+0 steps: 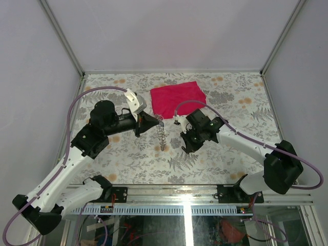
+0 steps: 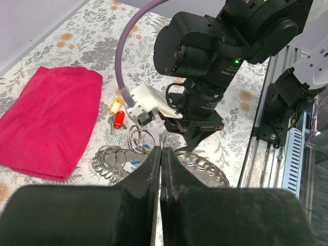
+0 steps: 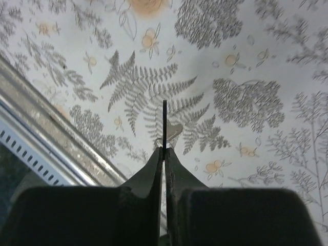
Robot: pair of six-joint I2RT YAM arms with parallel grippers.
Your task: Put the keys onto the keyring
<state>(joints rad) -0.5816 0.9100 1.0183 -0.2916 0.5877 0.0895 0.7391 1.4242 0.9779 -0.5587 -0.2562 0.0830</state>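
Magenta cloth (image 2: 46, 120) is lying at the back middle of the floral table (image 2: 61, 46), with the yellow- and red-headed keys (image 2: 119, 119) just beside it. Left gripper (image 2: 161, 149) is pressing its fingers tight together, and the coiled silver keyring (image 2: 141, 139) is sitting just past them. Right gripper (image 3: 164, 149) is clamping a thin dark strip (image 3: 164, 120) edge-on. White print on its black housing (image 2: 225, 72) is showing too small to read.

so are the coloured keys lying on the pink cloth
No, the keys lie on the floral table just beside the cloth, not on it.
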